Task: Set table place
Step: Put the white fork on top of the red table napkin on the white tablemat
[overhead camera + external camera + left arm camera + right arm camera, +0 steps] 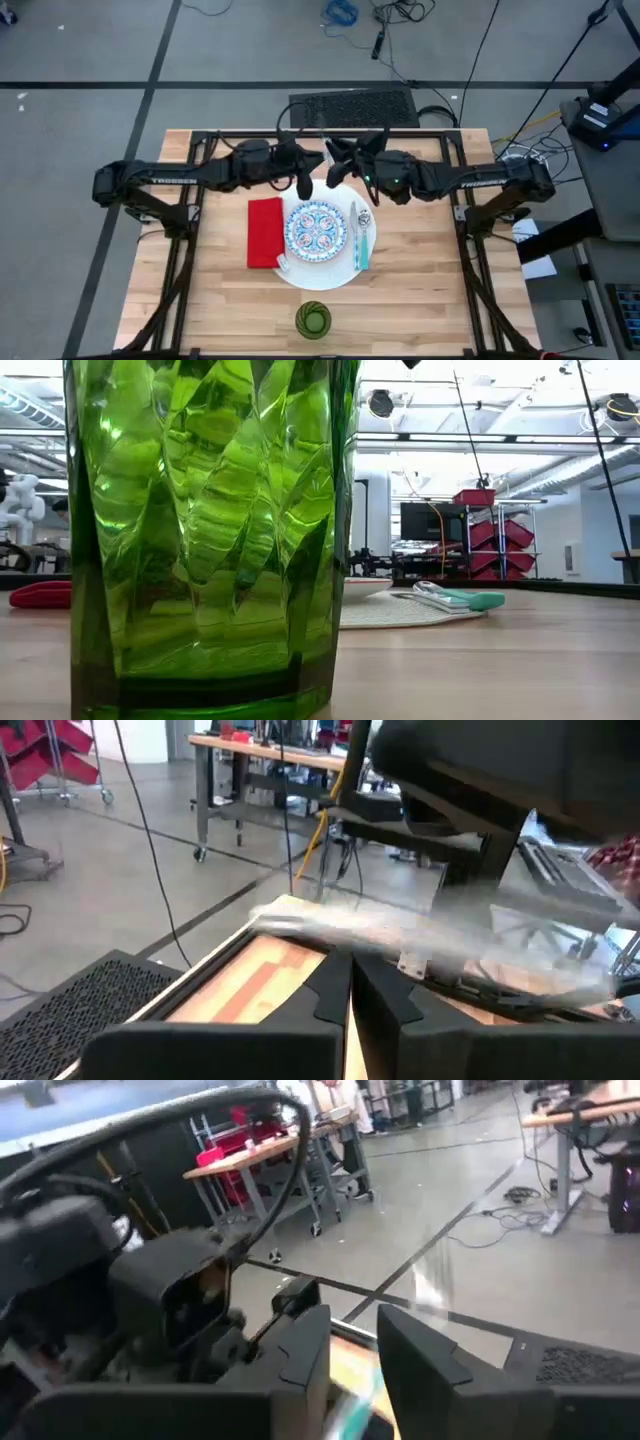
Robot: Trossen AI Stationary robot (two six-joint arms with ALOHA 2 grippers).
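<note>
A large white plate (335, 272) lies mid-table with a small blue-red patterned plate (316, 230) on top of it. A red napkin (265, 232) lies flat just left of the plates. A silver knife (356, 222) and a teal-handled spoon (363, 246) lie on the white plate's right rim. A green glass cup (313, 320) stands near the table's front edge and fills the low view (210, 530). My left gripper (304, 187) hangs shut above the plates' far side. My right gripper (334, 170) is open beside it, over the far part of the table.
A black mesh panel (352, 107) lies at the table's far edge. The black frame rails (180, 250) run along both sides of the wooden table (430, 300). Bare wood shows at the near left and near right of the cup.
</note>
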